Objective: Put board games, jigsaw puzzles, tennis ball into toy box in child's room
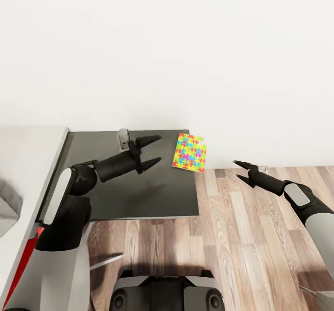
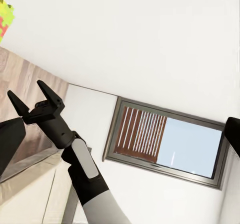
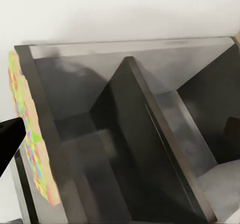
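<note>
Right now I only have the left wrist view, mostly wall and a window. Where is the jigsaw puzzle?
Observer: In the head view, a jigsaw puzzle sits at the dark table's far right corner, sticking out past the edge.
Operator: Is my left hand holding anything?
Observer: No. The left hand is open and empty above the table, pointing toward the puzzle.
Operator: And where is the right hand?
Observer: The right hand is open over the wood floor, right of the table.

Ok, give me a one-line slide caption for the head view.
Both grippers, left gripper and right gripper, open and empty, with a jigsaw puzzle overhanging the dark table corner.
</note>
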You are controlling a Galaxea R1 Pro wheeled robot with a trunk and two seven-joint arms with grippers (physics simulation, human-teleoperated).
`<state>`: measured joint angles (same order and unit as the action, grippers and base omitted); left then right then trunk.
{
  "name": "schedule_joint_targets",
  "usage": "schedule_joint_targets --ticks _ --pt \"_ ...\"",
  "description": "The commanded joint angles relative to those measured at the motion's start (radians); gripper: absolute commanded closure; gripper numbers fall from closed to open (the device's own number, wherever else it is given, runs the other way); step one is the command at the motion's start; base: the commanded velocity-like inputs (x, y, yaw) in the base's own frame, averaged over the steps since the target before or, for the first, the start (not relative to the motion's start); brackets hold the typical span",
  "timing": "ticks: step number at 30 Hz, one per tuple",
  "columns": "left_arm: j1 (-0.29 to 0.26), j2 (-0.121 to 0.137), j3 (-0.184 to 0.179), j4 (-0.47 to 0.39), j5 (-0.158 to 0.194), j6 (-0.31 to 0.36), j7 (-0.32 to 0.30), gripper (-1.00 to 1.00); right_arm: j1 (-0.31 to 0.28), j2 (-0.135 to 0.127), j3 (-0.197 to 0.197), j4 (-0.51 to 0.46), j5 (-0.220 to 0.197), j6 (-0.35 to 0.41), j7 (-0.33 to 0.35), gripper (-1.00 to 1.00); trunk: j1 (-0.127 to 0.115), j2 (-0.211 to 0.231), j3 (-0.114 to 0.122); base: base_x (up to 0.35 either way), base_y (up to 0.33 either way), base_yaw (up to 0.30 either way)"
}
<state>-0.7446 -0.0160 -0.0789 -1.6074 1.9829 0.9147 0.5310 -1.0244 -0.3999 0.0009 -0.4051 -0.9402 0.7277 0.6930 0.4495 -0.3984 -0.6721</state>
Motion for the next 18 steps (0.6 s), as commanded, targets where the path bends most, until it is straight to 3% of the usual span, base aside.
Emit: schedule_joint_targets --ticks 1,10,18 --pt "-0.001 -0.001 0.001 0.0 0.01 0.001 0.01 -1.0 0.0 -0.001 0.0 0.0 -0.003 0.006 0.001 -1.0 0.001 -0.002 -0.001 0.0 0.0 0.284" --pt "-0.002 -0.001 0.001 0.0 0.01 0.001 0.011 -1.0 0.0 0.0 0.001 -0.001 -0.001 0.005 0.004 -1.0 0.001 -0.002 -0.001 0.0 0.0 0.279" --pt "-0.002 -0.001 0.001 0.0 0.01 0.001 0.012 -1.0 0.0 0.001 0.002 -0.006 -0.001 0.004 0.01 -1.0 0.001 -0.002 -0.001 0.0 0.0 0.127"
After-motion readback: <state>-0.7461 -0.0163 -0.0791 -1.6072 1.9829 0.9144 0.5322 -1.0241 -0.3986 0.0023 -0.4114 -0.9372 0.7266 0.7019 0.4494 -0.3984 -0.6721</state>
